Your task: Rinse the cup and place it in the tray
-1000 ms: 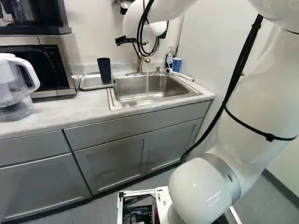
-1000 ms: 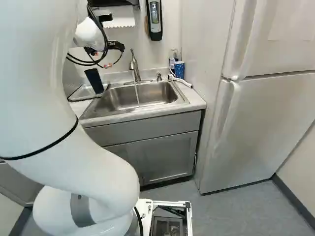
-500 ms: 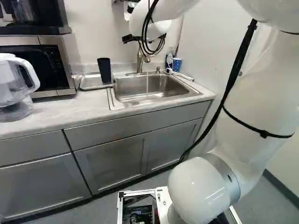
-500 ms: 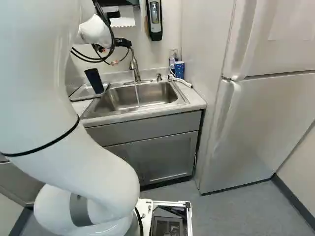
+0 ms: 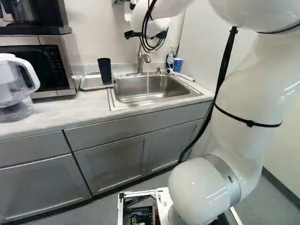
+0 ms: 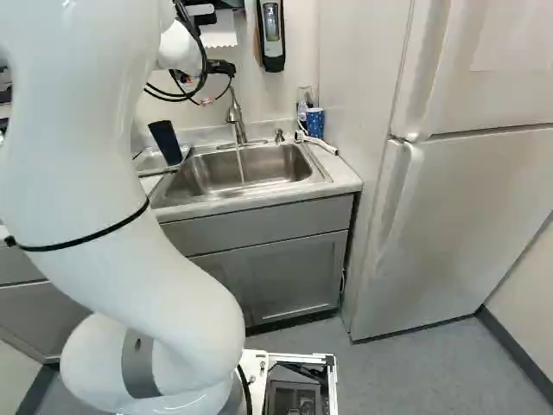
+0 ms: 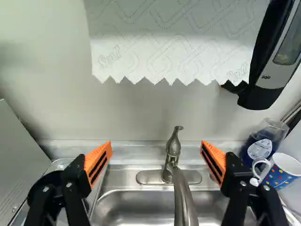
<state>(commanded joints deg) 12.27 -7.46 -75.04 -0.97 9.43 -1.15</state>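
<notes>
The dark cup (image 5: 104, 71) stands in the tray (image 5: 87, 83) beside the sink (image 5: 153, 89). Over the sink, the end effector (image 6: 196, 90) has its orange-padded fingers spread wide, nothing gripped. Water runs from the faucet (image 5: 140, 60) (somebody's tap is on!), and a patterned blue mug (image 7: 281, 170) sits behind the sink's corner.

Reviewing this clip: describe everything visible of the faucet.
The faucet is smooth, silvery and metallic-looking. Its body stands upright on an elongated, rounded base plate at the back of the sink, topped by a slim lever. The spout arches forward over the basin, and a thin stream of water falls from it. In the wrist view it shows between the open claw's fingers, touching neither.
</notes>
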